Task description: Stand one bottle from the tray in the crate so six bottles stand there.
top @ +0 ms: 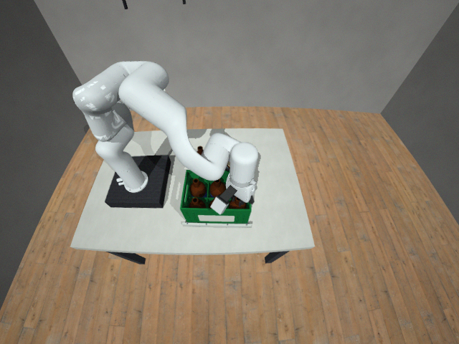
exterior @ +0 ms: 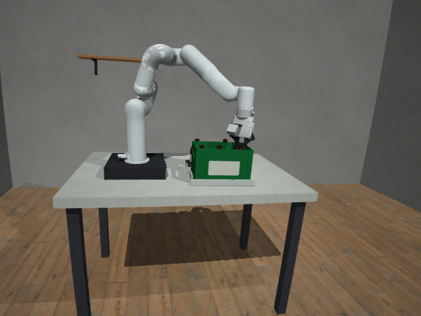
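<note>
A green crate (top: 211, 198) (exterior: 222, 164) stands on the white table, right of the arm's black base. Several brown bottles (top: 198, 187) stand in its cells; their caps show over the rim in the exterior view (exterior: 218, 147). My gripper (exterior: 242, 144) (top: 241, 201) reaches down into the crate's front right cell and is shut on the neck of a brown bottle (top: 236, 202), which sits low in that cell. One more brown bottle (top: 199, 150) shows behind the crate, mostly hidden by the arm. The tray is hidden behind the crate and the arm.
The black base block (top: 138, 181) stands left of the crate. A thin white plate (exterior: 222, 182) lies under the crate's front. A wooden shelf (exterior: 106, 58) hangs on the back wall, high on the left.
</note>
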Controlling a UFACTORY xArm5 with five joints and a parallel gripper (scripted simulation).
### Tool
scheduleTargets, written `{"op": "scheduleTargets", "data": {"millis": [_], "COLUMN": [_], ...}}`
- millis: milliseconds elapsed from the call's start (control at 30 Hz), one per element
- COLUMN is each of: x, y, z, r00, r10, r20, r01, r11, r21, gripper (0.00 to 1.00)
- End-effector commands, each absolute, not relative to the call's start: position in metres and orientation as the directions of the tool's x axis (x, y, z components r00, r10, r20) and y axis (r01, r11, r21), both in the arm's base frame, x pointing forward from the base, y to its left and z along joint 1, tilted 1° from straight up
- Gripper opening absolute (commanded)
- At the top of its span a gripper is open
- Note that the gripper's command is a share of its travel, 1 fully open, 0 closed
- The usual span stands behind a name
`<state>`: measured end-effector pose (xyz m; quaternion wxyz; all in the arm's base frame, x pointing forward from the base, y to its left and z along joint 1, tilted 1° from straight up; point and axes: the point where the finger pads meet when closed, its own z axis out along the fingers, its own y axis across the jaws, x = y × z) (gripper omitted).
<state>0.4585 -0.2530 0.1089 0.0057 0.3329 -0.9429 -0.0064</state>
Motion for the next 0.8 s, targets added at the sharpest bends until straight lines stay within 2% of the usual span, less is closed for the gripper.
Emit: {"op": "scheduleTargets", "data": {"millis": [0, 767], "x": [0.4597, 0.4597], "y": [-0.2536, -0.2536], "z": [0.1101, 0.1023], "r00": [-0.778, -0.778], "r10": [-0.628, -0.628], "r20": [0.005, 0.005], "r01": [-0.628, -0.628], "r11": [0.778, 0.778], "r21": [0.012, 0.012], "gripper": [0.0, 0.0]}}
